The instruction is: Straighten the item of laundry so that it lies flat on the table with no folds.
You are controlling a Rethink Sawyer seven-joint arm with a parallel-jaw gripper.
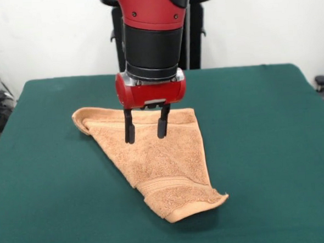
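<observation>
Your gripper point(145, 131) hangs with fingers apart over the towel's point(159, 160) twelve o'clock edge, mid-table point(273, 147). The hand towel lies folded into a triangle, banded hem at six. Pinch both layers and you'll drag the fold along, not open it.

We see the towel point(161, 154) lying on the table point(273, 147) near its middle, in a rough triangle: one wide edge toward the far edge, its left corner curled over, and a narrow hemmed end with a woven band pointing to the near edge. Our gripper point(146, 134) hangs over the towel's far part, its two fingers point(129, 129) apart, gripping nothing
</observation>
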